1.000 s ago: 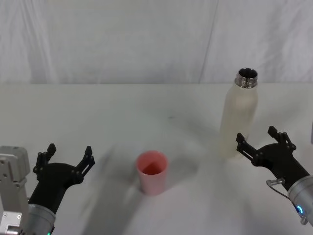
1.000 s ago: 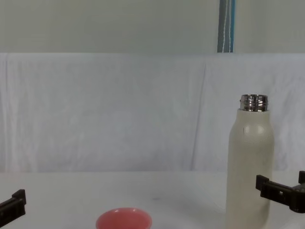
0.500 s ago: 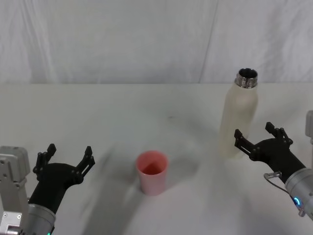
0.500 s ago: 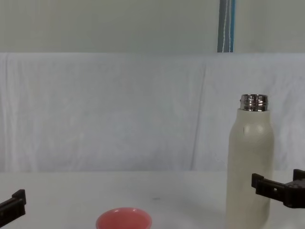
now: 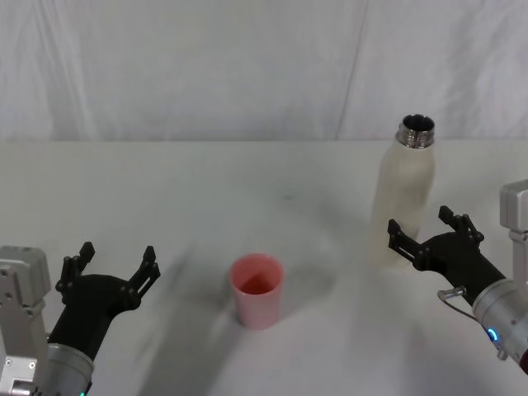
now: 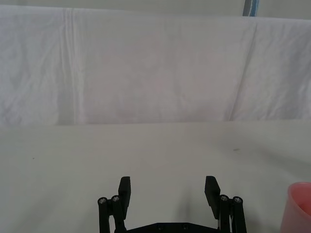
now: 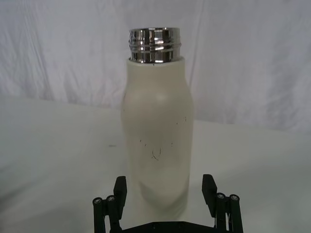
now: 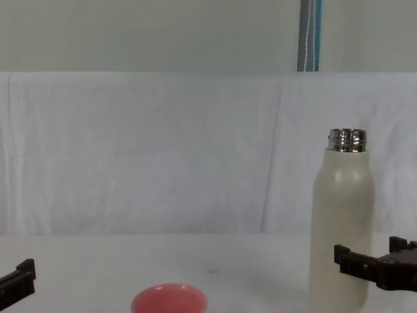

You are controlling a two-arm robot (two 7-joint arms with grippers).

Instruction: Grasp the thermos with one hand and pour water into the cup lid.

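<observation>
The thermos [image 5: 403, 198] stands upright toward the desk's [image 5: 206, 181] far right corner, lid off, its steel neck bare and its mouth open. The right pincer [image 5: 422, 235] is low at its base with both black fingers spread wide; in the right wrist view the bottle's lower body sits between them, yet neither finger looks to be pressing the wall, so it holds nothing. From where it stands, I'd worry about that low approach: a tall bottle taken near the foot may swing or slip once tipped, and a finger that lands first on one side could nudge it over, with nothing to stop water running out of the open neck. The cream shell looks smooth, which would not help the hold. The cup lid [image 5: 256, 289] stands upright near the middle of the desk's near edge, well apart from the thermos; it is small and light-looking, so a hasty pour could overshoot its rim or knock it. The left pincer [image 5: 113, 266] waits open and empty by the near left corner. Whether the thermos holds any water I cannot tell, and the chest view cuts off its foot and most of the cup lid.
</observation>
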